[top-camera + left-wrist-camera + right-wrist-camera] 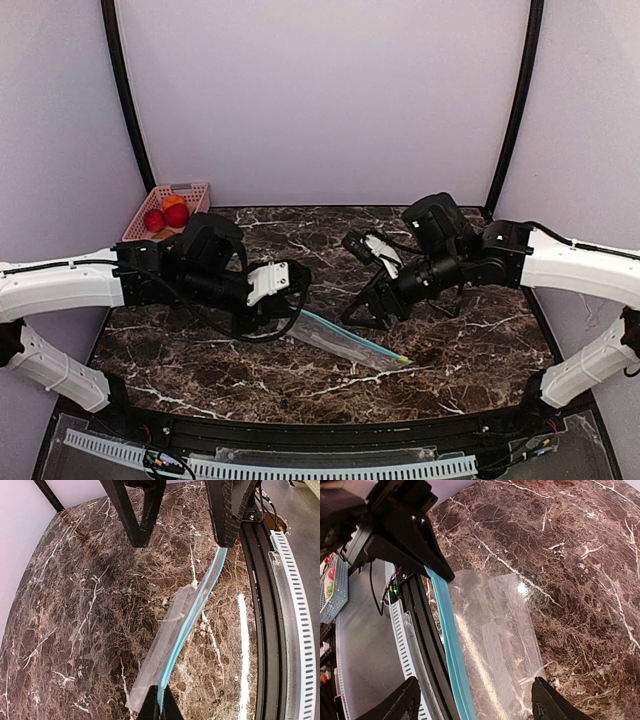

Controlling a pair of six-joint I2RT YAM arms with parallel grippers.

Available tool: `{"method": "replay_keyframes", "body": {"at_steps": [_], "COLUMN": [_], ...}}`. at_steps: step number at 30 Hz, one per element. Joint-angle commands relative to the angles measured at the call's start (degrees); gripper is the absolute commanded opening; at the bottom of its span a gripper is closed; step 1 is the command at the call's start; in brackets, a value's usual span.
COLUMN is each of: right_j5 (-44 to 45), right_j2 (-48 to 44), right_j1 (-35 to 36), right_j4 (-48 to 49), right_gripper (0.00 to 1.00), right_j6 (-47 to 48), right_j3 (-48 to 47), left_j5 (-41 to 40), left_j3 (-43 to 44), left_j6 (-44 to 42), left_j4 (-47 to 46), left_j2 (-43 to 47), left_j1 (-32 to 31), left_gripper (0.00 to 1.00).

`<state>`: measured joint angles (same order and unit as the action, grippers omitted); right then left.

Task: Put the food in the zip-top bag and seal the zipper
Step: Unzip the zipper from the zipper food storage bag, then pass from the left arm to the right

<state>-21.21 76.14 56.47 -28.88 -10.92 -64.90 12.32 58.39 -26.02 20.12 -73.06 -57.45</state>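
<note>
Clear plastic, the zip-top bag [495, 630] lies on the dark marble table [580, 555]. In the overhead view it sits in the lower centre, slanting from the left arm's fingertips down toward the right. Its zipper [451, 645], a teal-blue strip, runs along one long edge.

The left gripper [160, 705] is pinched fully closed on one end of that strip, at the bottom centre of its own wrist view. The right gripper [475, 682] hangs over the bag's other end with its jaws spread wide, one finger on each side of the bag, holding nothing. Whether a fingertip touches the strip I cannot tell.

The food [177, 214], round red and orange pieces, sits in a pink slotted basket [190, 190] at the upper left of the overhead view, well apart from the bag.
</note>
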Motion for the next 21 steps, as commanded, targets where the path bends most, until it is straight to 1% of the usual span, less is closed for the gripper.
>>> {"method": "replay_keyframes", "body": {"at_steps": [1, 8, 21], "right_j5": [0.05, 0.98, 0.77], "right_j2": [1.09, 2.87, 4.32], "right_j1": [1.01, 1.01, 1.10], "right_j4": [-0.29, 0.10, 0.25], "right_gripper": [0.69, 0.56, 0.45], "right_j6": [0.42, 0.37, 0.35], "right_j3": [0.69, 1.42, 1.63], "left_j5": [-0.73, -0.89, -1.00], "left_j3": [-1.16, -1.26, -1.44], "left_j6": [-0.97, -1.03, -0.85], "left_j4": [-1.03, -1.30, -1.53], "left_j2": [1.90, 2.20, 2.56], "left_j1": [-0.30, -0.31, -0.30], "left_gripper": [0.01, 0.01, 0.01]}}
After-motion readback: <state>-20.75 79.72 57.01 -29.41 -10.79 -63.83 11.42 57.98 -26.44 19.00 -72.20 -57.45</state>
